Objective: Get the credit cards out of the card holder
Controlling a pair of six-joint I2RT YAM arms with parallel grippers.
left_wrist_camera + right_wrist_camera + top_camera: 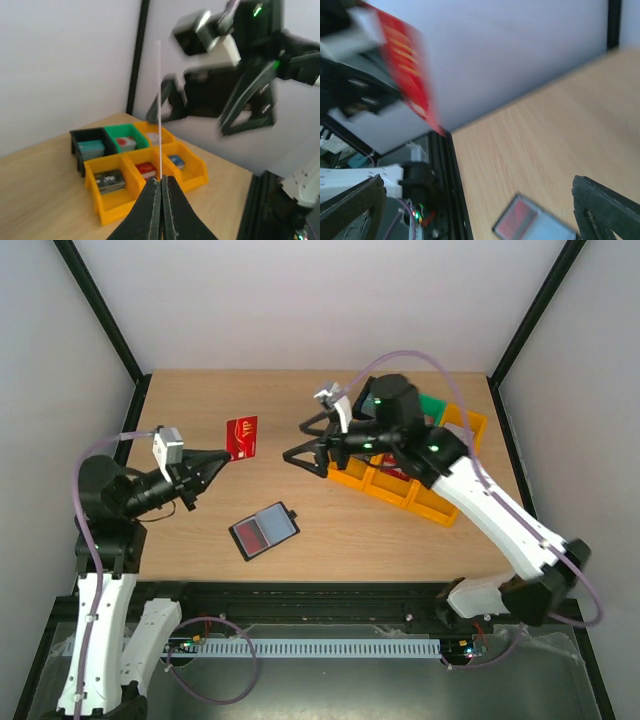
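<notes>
1 red card (241, 437): pinched at its edge by left gripper (222, 456); holder (264, 531) at 5 o'clock. Right gripper (298, 440): jaws spread, empty. Risk: shallow grip, so the card may slip.

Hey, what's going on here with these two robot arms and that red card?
The left gripper is shut on a red credit card, holding it by one edge up off the table. The right gripper is wide open and empty, hovering close by and facing the card, just in front of the yellow bins. The black card holder lies open on the table between the arms with nothing gripping it. Something red shows on one inner face, possibly another card.
</notes>
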